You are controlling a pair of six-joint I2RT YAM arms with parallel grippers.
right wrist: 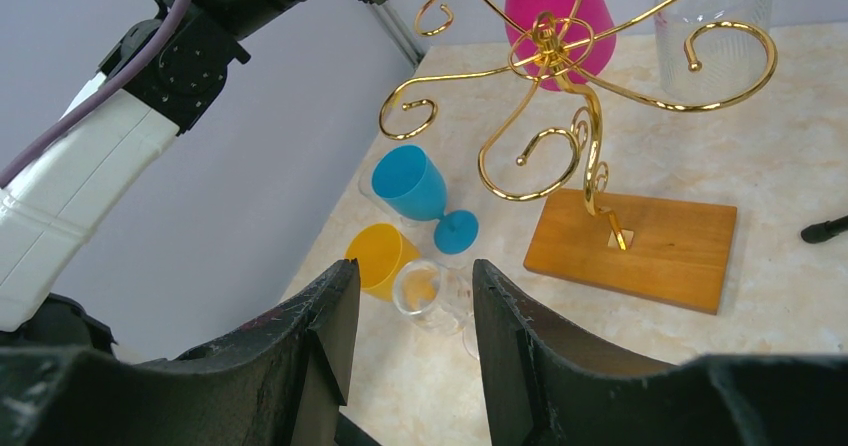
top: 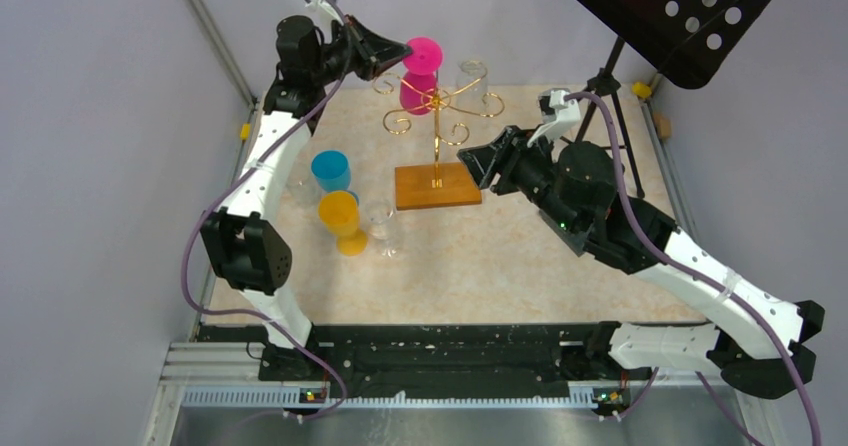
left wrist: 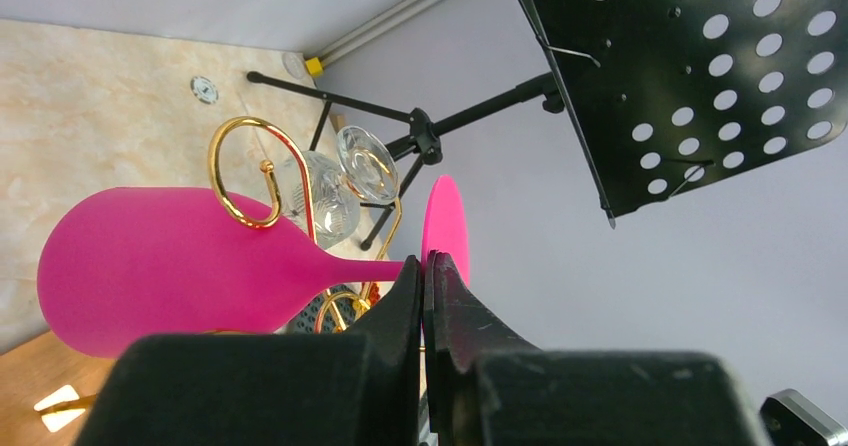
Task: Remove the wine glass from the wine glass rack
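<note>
Left fingers point(left wrist: 398, 301) are squeezed together on the thin stem of the pink wine glass point(left wrist: 170, 266), between its bowl and its round foot. Only the left wrist view shows this pinch up close. The fingers hide that bit of the stem.

The top view shows more. The pink glass is upside down, foot up and bowl down. It is high up at the back left of the wine glass rack point(top: 437, 146), beside the gold curly arms. I cannot tell if it is touching an arm.

Low on the left of the tabletop point(top: 520, 256) stand a blue glass point(top: 330, 171), a yellow glass point(top: 340, 216) and a clear glass point(top: 382, 228). The clear one is hard to make out.

The rack's pole stands on a wooden base point(right wrist: 650, 246) in the middle. A second clear glass point(top: 472, 76) hangs upside down at the back right of the rack. In the right wrist view its top is cut off, and so is the top of the pink glass.

Right fingers point(right wrist: 310, 336) are apart and hold nothing. In the top view they sit just beside the right end of the wooden base.

A black music stand point(top: 665, 16) is at the far right, with its top cut off by the edge.
</note>
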